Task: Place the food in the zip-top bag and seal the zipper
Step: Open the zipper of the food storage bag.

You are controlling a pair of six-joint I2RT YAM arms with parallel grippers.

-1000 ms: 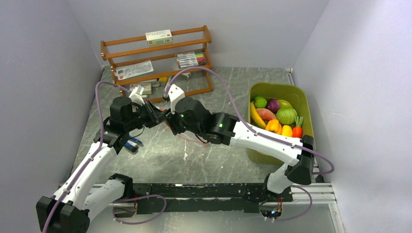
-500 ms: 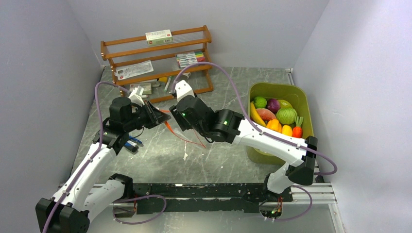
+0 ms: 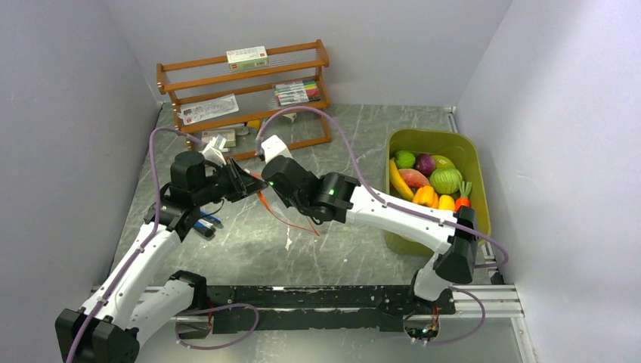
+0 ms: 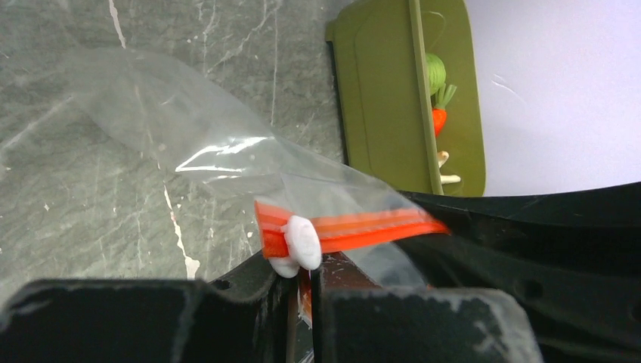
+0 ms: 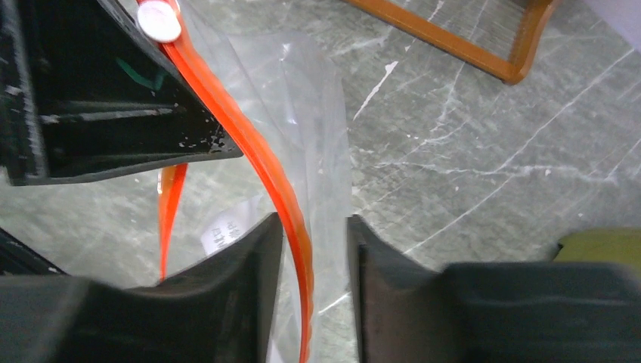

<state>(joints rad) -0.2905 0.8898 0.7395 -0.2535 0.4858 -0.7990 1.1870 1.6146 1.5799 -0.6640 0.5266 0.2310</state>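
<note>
Above the middle of the table (image 3: 249,257), a little beyond my bases, my left gripper (image 4: 302,295) is clamped on one end of the zipper (image 4: 363,227), just beside its white slider (image 4: 302,243); this pinch holds the zipper edge up off the table, lets the clear body of the bag (image 4: 189,144) drape below it, and anchors that end against any pull along the track; whether the bag's lower end touches the table cannot be told.

Just beyond, my right gripper (image 5: 314,249) faces the left one with its fingers apart; the orange strip runs through the gap between them, close to one finger and not yet pinched; I judge this straddle to be the set-up for a second hold on the rim, to part the mouth or to draw the strip taut; a second length of orange strip hangs apart from the first in the right wrist view, so the mouth appears at least partly open; no food shows inside the bag.

Farther off, at the right edge, the food (image 3: 427,181) lies heaped in the green bin (image 3: 431,134), well apart from the bag, so filling is not yet begun; farthest back, a wooden rack (image 3: 161,79) stands near the wall, with no part in the task.
</note>
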